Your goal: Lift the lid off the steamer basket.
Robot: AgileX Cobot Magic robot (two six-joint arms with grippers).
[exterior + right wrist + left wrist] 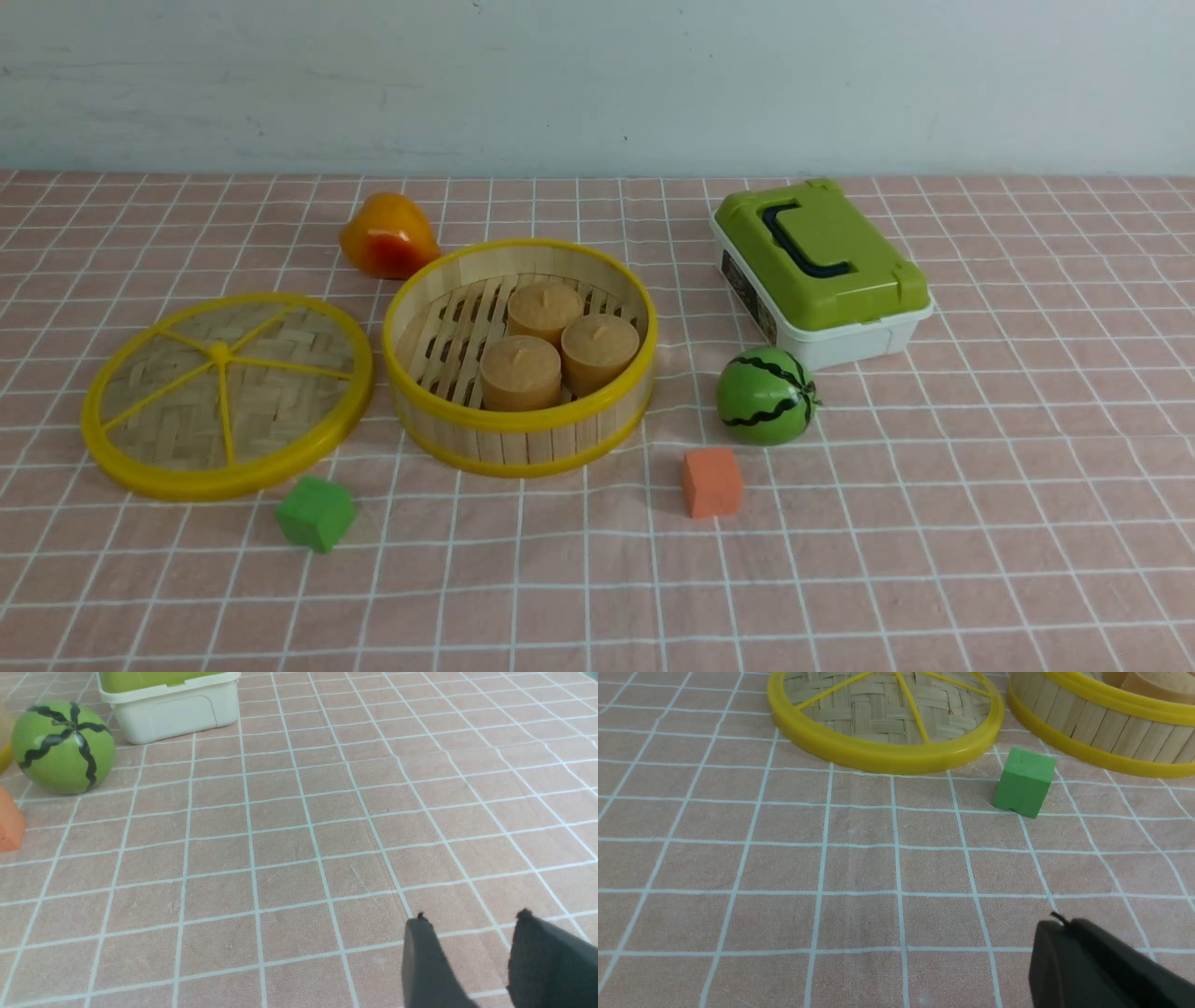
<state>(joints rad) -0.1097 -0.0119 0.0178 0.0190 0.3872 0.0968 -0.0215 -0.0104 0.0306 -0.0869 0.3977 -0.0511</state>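
The lid (pixel 227 396), a woven bamboo disc with a yellow rim and spokes, lies flat on the cloth to the left of the steamer basket (pixel 520 441). The basket stands uncovered with three tan cakes (pixel 558 346) inside. In the left wrist view the lid (pixel 882 751) and the basket wall (pixel 1101 728) lie far ahead of my left gripper (pixel 1064 926), whose jaws are shut together on nothing. My right gripper (pixel 472 921) hovers open over bare cloth with nothing between its fingers. Neither gripper shows in the front view.
A green cube (pixel 316 512) sits in front of the lid and an orange cube (pixel 711 482) in front of the basket. A toy watermelon (pixel 766 395), a green-lidded white box (pixel 822 271) and an orange-yellow fruit (pixel 386 235) also stand on the checked cloth.
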